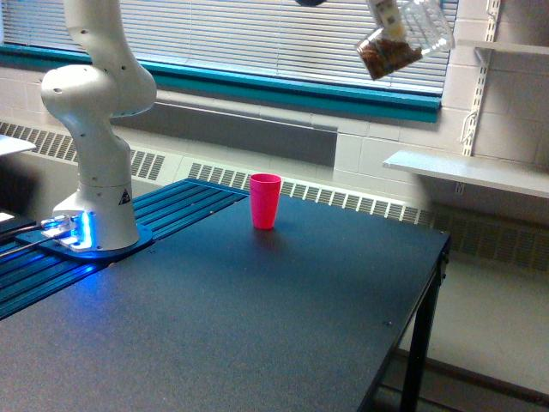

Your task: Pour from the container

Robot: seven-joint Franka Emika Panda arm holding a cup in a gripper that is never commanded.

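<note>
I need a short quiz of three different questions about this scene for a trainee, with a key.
1. True or false: the clear cup is tilted, high in the air.
2. What colour is the cup standing on the table?
3. The brown bits inside the clear cup lie toward: A) the exterior view's left, B) the exterior view's right.

Key: 1 true; 2 pink; 3 A.
</note>
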